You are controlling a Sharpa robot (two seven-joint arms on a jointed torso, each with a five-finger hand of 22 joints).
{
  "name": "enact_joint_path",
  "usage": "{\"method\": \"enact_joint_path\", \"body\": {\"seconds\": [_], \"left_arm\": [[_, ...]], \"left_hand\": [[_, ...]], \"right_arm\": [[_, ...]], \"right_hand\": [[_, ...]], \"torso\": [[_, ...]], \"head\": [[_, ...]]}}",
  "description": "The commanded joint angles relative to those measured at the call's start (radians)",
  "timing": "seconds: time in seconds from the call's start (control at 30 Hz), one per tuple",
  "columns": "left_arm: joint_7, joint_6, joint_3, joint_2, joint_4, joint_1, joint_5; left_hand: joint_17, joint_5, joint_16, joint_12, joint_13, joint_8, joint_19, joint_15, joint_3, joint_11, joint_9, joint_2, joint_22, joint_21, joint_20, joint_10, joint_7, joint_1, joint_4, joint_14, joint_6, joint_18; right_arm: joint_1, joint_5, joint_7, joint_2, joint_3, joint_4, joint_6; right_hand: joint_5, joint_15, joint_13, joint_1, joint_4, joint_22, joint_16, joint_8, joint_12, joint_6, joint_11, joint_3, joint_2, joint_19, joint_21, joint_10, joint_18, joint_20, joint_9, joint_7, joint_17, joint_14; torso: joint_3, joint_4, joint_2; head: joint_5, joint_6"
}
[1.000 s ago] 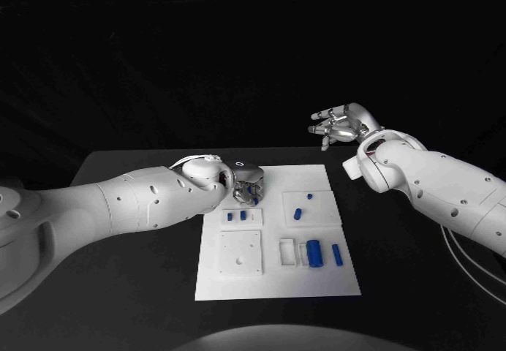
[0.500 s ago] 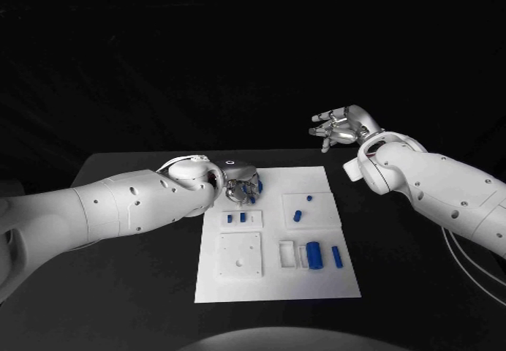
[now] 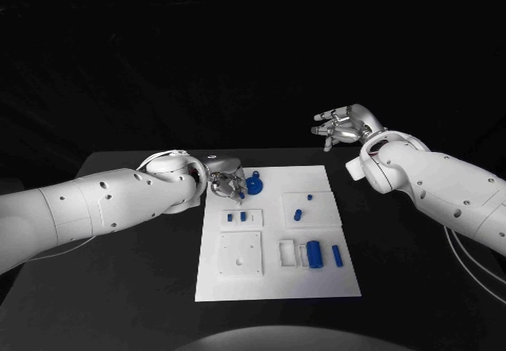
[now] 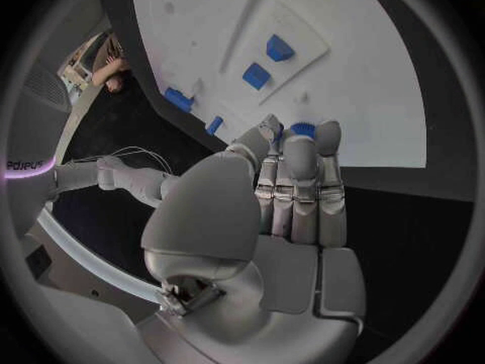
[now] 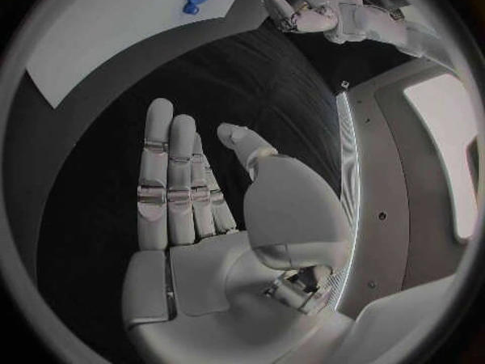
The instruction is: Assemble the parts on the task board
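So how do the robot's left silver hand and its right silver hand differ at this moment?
The left silver hand sits low at the far edge of the white task board, while the right silver hand is raised past the table's far edge, away from the board. The left hand has a blue ring-shaped part just beside its fingertips; the right hand has no part near it. The left hand holds a small blue piece in curled fingers; the right hand holds nothing, with fingers fairly straight.

Blue on white, set against black

You are looking at a plain white board (image 3: 276, 281) carrying solid blue pieces (image 3: 313, 253), lying on a black table (image 3: 126, 292); silver hands (image 3: 226, 183) are showing on white arms (image 3: 95, 208).
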Motion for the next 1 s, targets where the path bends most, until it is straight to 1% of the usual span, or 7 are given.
{"method": "enact_joint_path", "body": {"seconds": [0.03,0.07,0.17,0.4,0.53,0.67,1.0], "left_arm": [[-0.008,0.037,0.000,-0.004,0.001,0.002,0.040],[-0.007,0.037,-0.001,-0.005,-0.001,0.002,0.040],[-0.005,0.033,-0.004,-0.002,-0.010,0.001,0.033],[-0.001,0.021,-0.018,0.008,-0.033,-0.001,0.000],[0.000,0.018,-0.025,0.013,-0.046,-0.003,-0.011],[0.002,0.022,-0.028,0.016,-0.053,-0.005,-0.015],[0.006,0.033,-0.030,0.023,-0.061,-0.009,-0.017]], "left_hand": [[0.001,-0.002,-0.007,0.003,-0.001,0.003,-0.003,0.002,-0.004,-0.001,0.001,-0.001,0.019,-0.002,-0.006,0.002,-0.002,-0.004,0.005,0.003,0.008,0.012],[0.002,-0.001,-0.007,0.003,-0.001,0.003,-0.003,0.001,-0.005,-0.001,0.001,-0.001,0.019,-0.002,-0.006,0.002,-0.002,-0.002,0.006,0.004,0.007,0.012],[0.002,-0.001,-0.008,0.003,-0.001,0.003,-0.004,0.001,-0.005,0.000,0.001,-0.002,0.019,-0.003,-0.007,0.002,-0.002,0.000,0.006,0.002,0.006,0.011],[0.003,0.001,-0.008,0.003,-0.001,0.003,-0.003,0.002,-0.005,0.000,0.001,-0.003,0.020,-0.002,-0.007,-0.001,-0.001,0.002,0.007,0.003,0.004,0.011],[0.004,0.001,-0.007,0.003,-0.001,0.003,-0.002,0.002,-0.004,0.000,0.001,-0.002,0.020,-0.001,-0.007,-0.001,-0.001,0.003,0.007,0.004,0.004,0.012],[0.004,0.001,-0.006,0.003,-0.001,0.003,-0.002,0.002,-0.004,0.001,0.000,-0.003,0.020,0.000,-0.007,-0.001,-0.001,0.003,0.008,0.004,0.003,0.012],[0.004,0.001,-0.006,0.003,-0.001,0.003,-0.002,0.002,-0.004,0.001,0.000,-0.003,0.020,0.000,-0.007,-0.001,-0.001,0.003,0.008,0.004,0.003,0.012]], "right_arm": [[0.000,-0.002,0.010,-0.001,0.000,0.000,0.013],[0.000,-0.002,0.010,-0.001,0.000,0.000,0.013],[0.000,-0.002,0.010,-0.001,0.000,0.000,0.013],[0.000,-0.002,0.011,0.000,0.000,0.000,0.013],[0.000,-0.002,0.011,0.000,0.000,-0.001,0.013],[0.000,-0.002,0.011,0.001,0.000,0.000,0.013],[0.000,-0.027,0.012,0.003,0.000,0.002,0.009]], "right_hand": [[0.001,-0.001,-0.001,-0.012,0.003,-0.002,0.002,0.003,-0.003,-0.002,0.004,0.005,-0.002,0.029,-0.006,-0.003,0.014,0.002,0.001,0.007,-0.001,-0.005],[0.001,-0.001,-0.001,-0.012,0.003,-0.002,0.002,0.003,-0.003,-0.002,0.004,0.005,-0.002,0.029,-0.006,-0.003,0.014,0.002,0.001,0.007,-0.001,-0.005],[0.001,-0.001,-0.001,-0.012,0.003,-0.002,0.002,0.003,-0.003,-0.002,0.004,0.005,-0.002,0.029,-0.006,-0.003,0.014,0.002,0.001,0.007,-0.001,-0.005],[0.003,0.000,-0.001,-0.011,0.002,-0.002,0.004,0.003,-0.004,-0.003,0.005,0.005,-0.002,0.029,-0.007,-0.005,0.015,0.002,0.001,0.007,-0.004,-0.006],[0.003,0.000,-0.001,-0.011,0.002,-0.002,0.004,0.003,-0.004,-0.003,0.005,0.005,-0.002,0.029,-0.007,-0.005,0.015,0.002,0.001,0.007,-0.004,-0.006],[0.003,0.000,-0.001,-0.011,0.002,-0.002,0.004,0.003,-0.004,-0.003,0.005,0.005,-0.002,0.029,-0.007,-0.005,0.015,0.002,0.001,0.007,-0.004,-0.006],[0.003,0.000,-0.001,-0.011,0.001,-0.001,0.006,0.003,-0.004,-0.004,0.005,0.006,-0.002,0.029,-0.007,-0.005,0.015,0.002,0.001,0.007,-0.006,-0.007]], "torso": [[-0.0001,-0.0009,0.001],[-0.0003,-0.0005,0.001],[-0.0002,-0.0019,0.001],[0.0006,-0.0038,0.001],[0.0014,-0.0034,0.001],[0.0014,-0.0036,0.001],[0.0018,-0.0038,0.000]], "head": [[0.001,-0.001],[0.001,-0.002],[0.003,-0.001],[0.006,-0.003],[0.005,-0.003],[-0.002,-0.005],[-0.003,-0.005]]}}
